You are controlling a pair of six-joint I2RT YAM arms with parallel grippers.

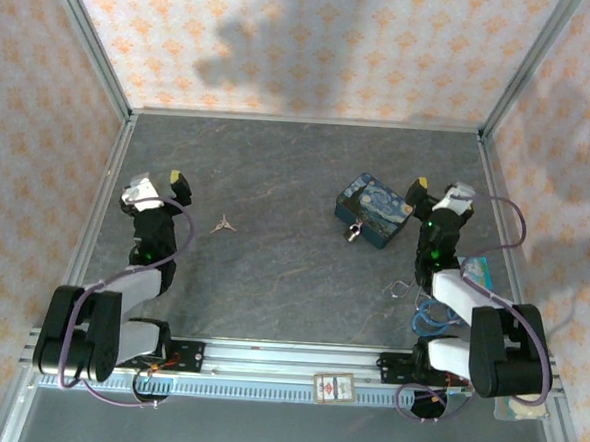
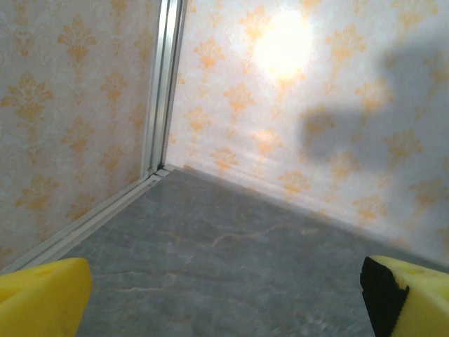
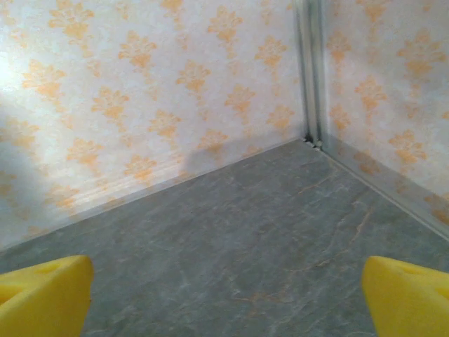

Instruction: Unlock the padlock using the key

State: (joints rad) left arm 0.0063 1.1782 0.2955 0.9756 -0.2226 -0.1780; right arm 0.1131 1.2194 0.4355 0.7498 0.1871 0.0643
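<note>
The tiny silvery padlock (image 1: pixel 354 231) lies at the near left edge of a blue-and-yellow painted box (image 1: pixel 374 209), right of the table's middle. The small greyish key (image 1: pixel 223 224) lies flat on the grey table, left of centre. My left gripper (image 1: pixel 159 183) is open, up and to the left of the key, with nothing in it. In the left wrist view its yellow fingertips (image 2: pixel 42 295) stand wide apart over bare table. My right gripper (image 1: pixel 439 188) is open just right of the box. Its yellow fingertips (image 3: pixel 410 298) frame bare table toward the back right corner.
Loose wire loops (image 1: pixel 401 290) lie near the right arm's base, with a blue cable (image 1: pixel 435 315) beside them. A small card (image 1: pixel 333 386) rests on the front rail. Patterned walls with metal corner posts (image 2: pixel 161 84) enclose the table.
</note>
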